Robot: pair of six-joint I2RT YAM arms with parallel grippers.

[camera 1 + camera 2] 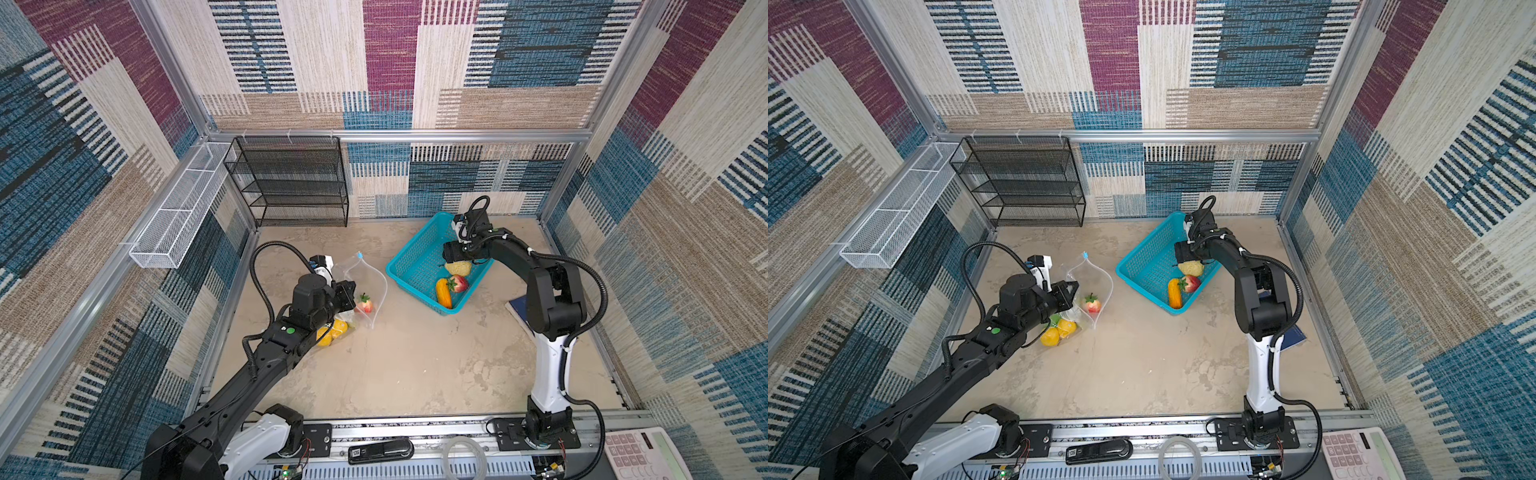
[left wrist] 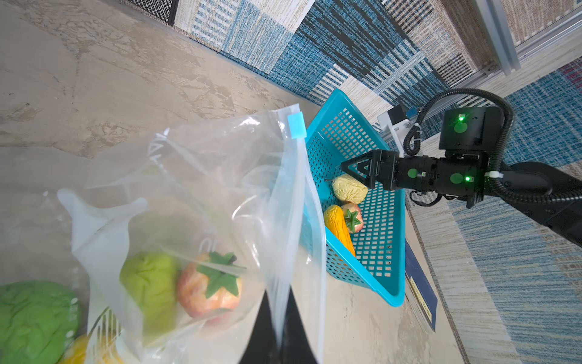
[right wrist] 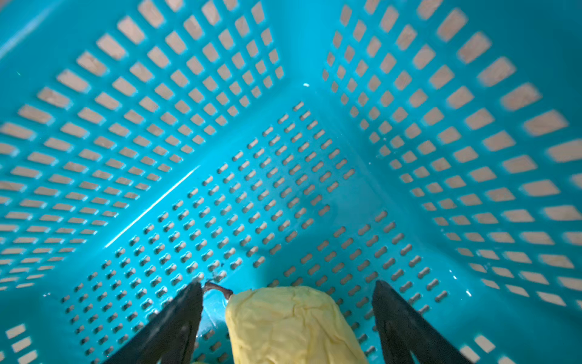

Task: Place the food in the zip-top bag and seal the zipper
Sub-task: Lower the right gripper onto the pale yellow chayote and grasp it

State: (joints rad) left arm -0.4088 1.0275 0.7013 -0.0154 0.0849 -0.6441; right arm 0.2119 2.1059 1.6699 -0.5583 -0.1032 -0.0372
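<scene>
One pale yellow toy point(image 3: 293, 324), probably light, hard and slick, lies in the basket point(image 3: 157, 126) between the wide-open, empty fingers point(image 3: 176, 324) of the right gripper point(image 3: 286, 283), best pinched across its wrinkled middle, while the left gripper point(image 2: 278, 331) is clamped shut on the rim of the zip-top bag point(image 2: 204, 176).

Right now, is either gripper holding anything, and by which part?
The left gripper pinches the zip-top bag by its zipper rim. The right gripper is open around the pale yellow food in the basket, gripping nothing.
</scene>
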